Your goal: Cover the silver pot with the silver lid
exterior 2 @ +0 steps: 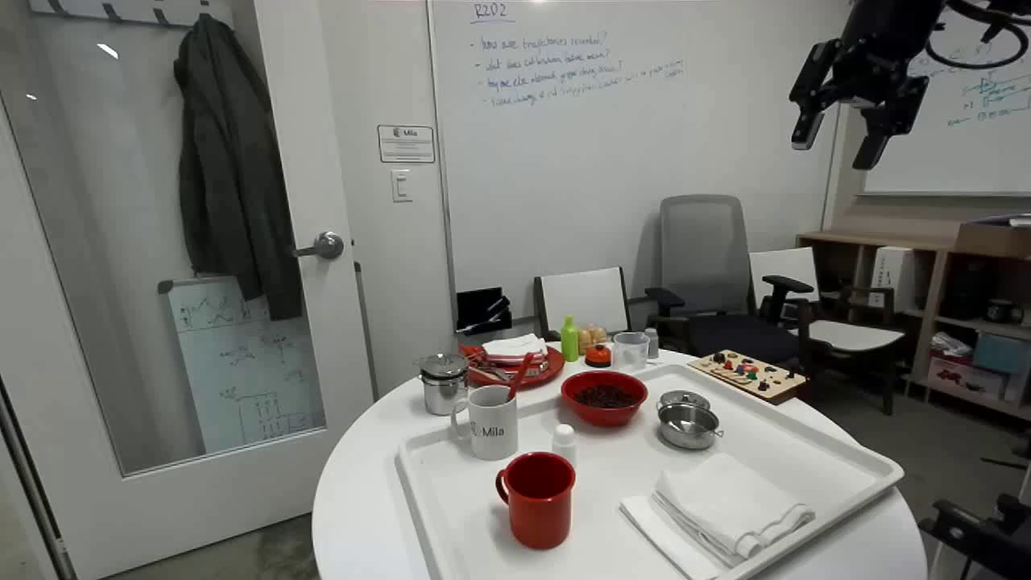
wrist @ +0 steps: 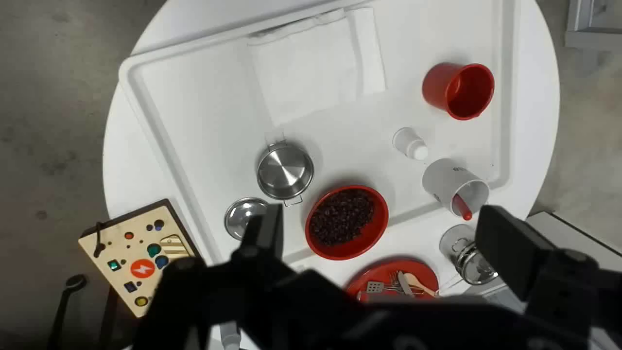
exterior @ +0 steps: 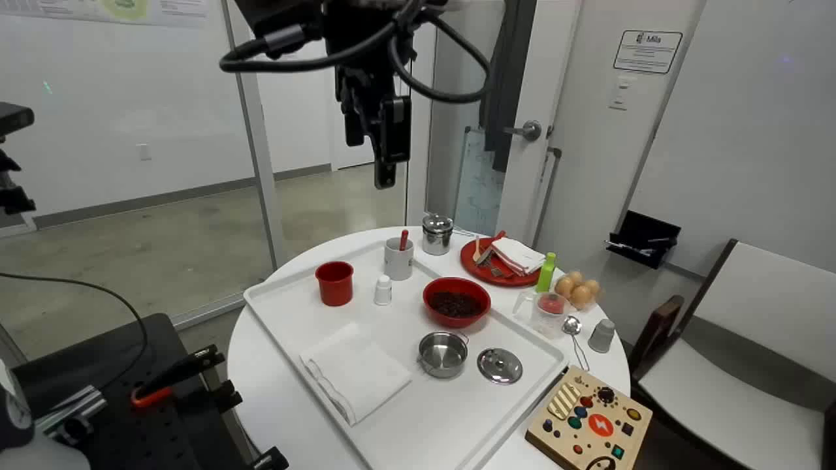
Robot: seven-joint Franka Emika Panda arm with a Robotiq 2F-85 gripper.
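Wrist view: black robot hand [wrist: 381, 229], tips spread apart, nothing held. Flattish round silver metal lid [wrist: 242, 216] on white rectangular tray [wrist: 209, 121], just beside uncovered round silver metal pot [wrist: 285, 172]. Low edge prob. = shallow grip, so lid could slip; off-ctr release might leave it skewed.

Thick black cables [exterior: 450, 98] loop above blocky black fingers [exterior: 395, 134].

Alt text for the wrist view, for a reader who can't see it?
From above, an uncovered silver pot sits on a white tray, with the silver lid lying at its lower left, partly hidden by the open gripper. A red bowl of dark bits is at the pot's lower right; a folded white cloth lies near the frame's top.
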